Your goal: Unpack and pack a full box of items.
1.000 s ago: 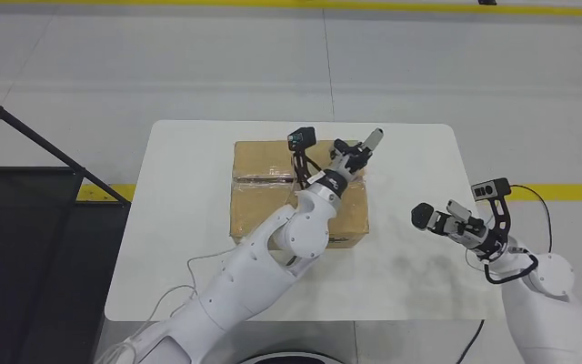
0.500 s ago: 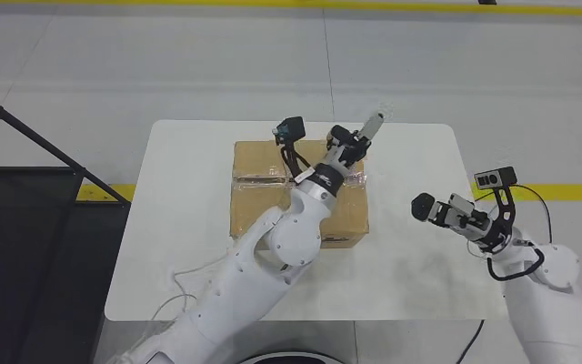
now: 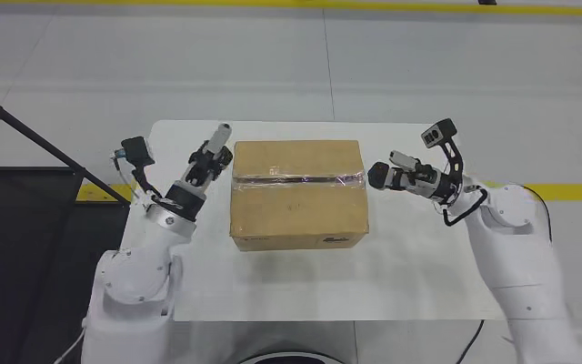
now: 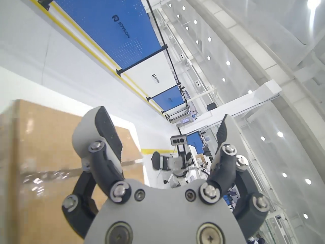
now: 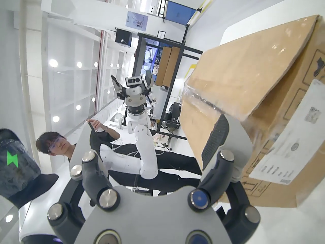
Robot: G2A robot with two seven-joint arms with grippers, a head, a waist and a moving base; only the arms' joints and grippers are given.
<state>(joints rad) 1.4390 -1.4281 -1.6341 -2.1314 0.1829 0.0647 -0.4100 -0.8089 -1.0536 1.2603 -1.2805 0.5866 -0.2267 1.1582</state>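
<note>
While the left claw hung over the box a moment ago, it now sits by the box's left side. The right claw has come close to its right side. Both claws are spread wide and empty. The brown box is taped shut in the middle of the desk.

The box is shut and taped across its lid, so whatever lies inside it is hidden. In the left wrist view, beside the left gripper, the box runs off the view's edge; its nearest corner is a blur and the tape is smeared. One finger of the right gripper covers part of the box's taped corner, and past that gripper the box is cut off again. The print on its white label is too small to tell.
</note>
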